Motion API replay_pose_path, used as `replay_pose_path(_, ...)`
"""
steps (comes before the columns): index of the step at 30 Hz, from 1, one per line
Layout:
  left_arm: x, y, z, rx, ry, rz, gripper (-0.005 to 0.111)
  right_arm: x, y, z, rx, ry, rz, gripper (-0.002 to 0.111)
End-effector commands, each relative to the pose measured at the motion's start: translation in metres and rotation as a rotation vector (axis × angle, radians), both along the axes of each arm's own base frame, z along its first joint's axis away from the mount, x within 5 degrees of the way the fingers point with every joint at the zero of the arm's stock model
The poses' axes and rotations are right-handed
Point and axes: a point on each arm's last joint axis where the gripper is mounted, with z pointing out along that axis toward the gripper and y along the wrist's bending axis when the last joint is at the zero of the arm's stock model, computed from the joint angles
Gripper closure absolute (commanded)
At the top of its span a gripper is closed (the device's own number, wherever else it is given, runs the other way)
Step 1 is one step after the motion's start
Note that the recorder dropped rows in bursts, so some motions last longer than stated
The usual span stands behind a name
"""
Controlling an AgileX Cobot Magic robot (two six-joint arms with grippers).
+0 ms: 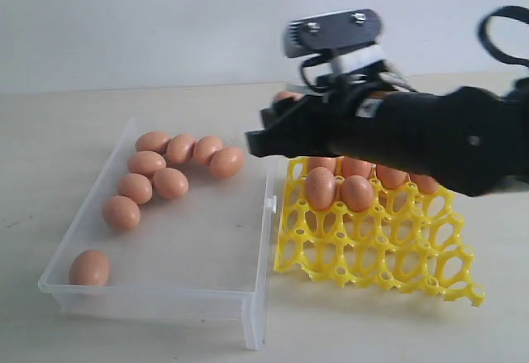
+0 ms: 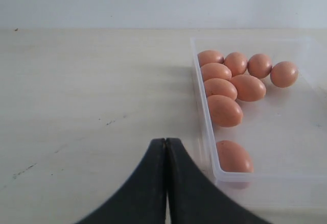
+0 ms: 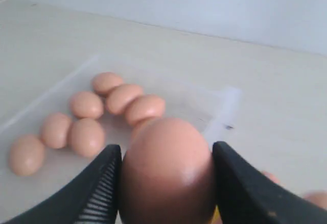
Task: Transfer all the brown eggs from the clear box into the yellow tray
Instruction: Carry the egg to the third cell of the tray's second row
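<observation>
My right gripper (image 1: pixel 277 119) is shut on a brown egg (image 3: pixel 166 170), gripped on both sides by its black fingers (image 3: pixel 102 183). It hovers over the gap between the clear box (image 1: pixel 165 297) and the far corner of the yellow tray (image 1: pixel 388 255). Several brown eggs (image 1: pixel 170 183) lie in the box, most bunched at its far end and one (image 1: pixel 89 267) alone near the front corner. More eggs (image 1: pixel 321 188) sit in the tray's back cups. My left gripper (image 2: pixel 166 141) is shut and empty above the bare table, just outside the box wall (image 2: pixel 204 132); it does not show in the exterior view.
The box has a small latch (image 1: pixel 269 203) on the side facing the tray. The tray's front rows of cups (image 1: pixel 372 268) hold nothing. A pale wooden tabletop (image 2: pixel 76 106) stretches around both containers, with a plain wall behind.
</observation>
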Motion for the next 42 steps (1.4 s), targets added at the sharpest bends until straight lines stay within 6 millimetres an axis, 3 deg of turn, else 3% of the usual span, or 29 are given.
replay_pose_path(1,0.000,0.000,0.002,-0.001,-0.014,0.001,0.107,-0.003,-0.050,-0.015,0.050,0.041,-0.194,0.108)
replay_pose_path(5,0.000,0.000,0.002,-0.001,-0.014,0.001,0.107,0.001,-0.078,-0.030,0.025,0.081,-0.285,0.108)
replay_pose_path(12,0.000,0.000,0.002,-0.001,-0.014,0.001,0.107,0.014,-0.102,-0.054,-0.002,0.166,-0.384,0.108)
replay_pose_path(24,0.000,0.000,0.002,-0.001,-0.014,0.001,0.107,0.030,-0.094,-0.092,-0.061,0.279,-0.363,0.108)
replay_pose_path(38,0.000,0.000,0.002,-0.001,-0.014,0.001,0.107,0.031,-0.094,-0.093,-0.063,0.272,-0.367,0.108)
replay_pose_path(40,0.000,0.000,0.002,-0.001,-0.014,0.001,0.107,0.031,-0.094,-0.093,-0.065,0.270,-0.364,0.105)
replay_pose_path(42,0.000,0.000,0.002,-0.001,-0.014,0.001,0.107,0.031,-0.094,-0.093,-0.075,0.265,-0.352,0.096)
